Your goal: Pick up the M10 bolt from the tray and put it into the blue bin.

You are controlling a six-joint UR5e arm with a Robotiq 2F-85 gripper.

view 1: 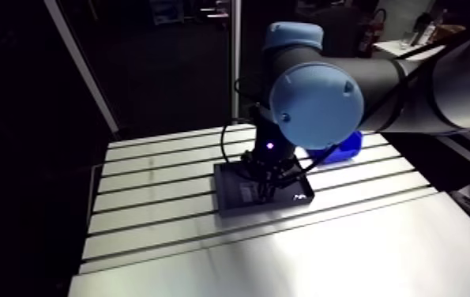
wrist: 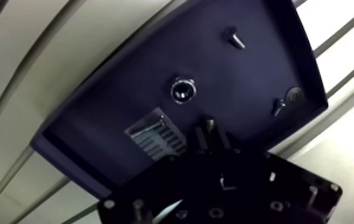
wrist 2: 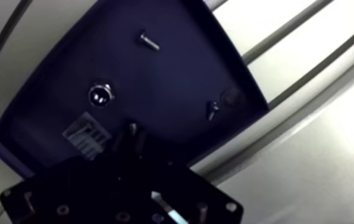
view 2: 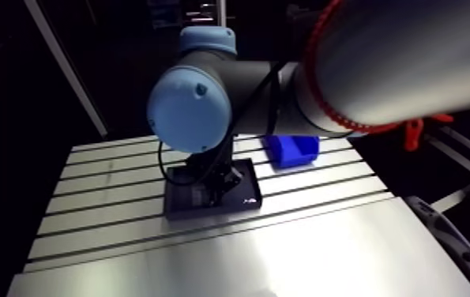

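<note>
In the wrist view a dark tray (wrist: 96, 128) lies on the slotted table. My gripper (wrist: 209, 128) hangs low over it with the fingers (wrist: 199, 140) drawn close together. A grey metal end, which looks like the M10 bolt (wrist: 209, 122), shows between the tips. Ahead of the fingers sits a round nut-like part (wrist: 183, 90), and farther ahead a small bolt (wrist: 234, 37). In the arm view the blue bin (view 2: 291, 150) stands just beyond the tray (view 2: 247, 171), to the right.
Beside the fingers a flat printed label lies on the tray's floor. On the other side, a short screw (wrist: 279, 108) and a washer (wrist: 294, 94) lie near the tray's edge. Slots run across the aluminium table (view 1: 159, 237).
</note>
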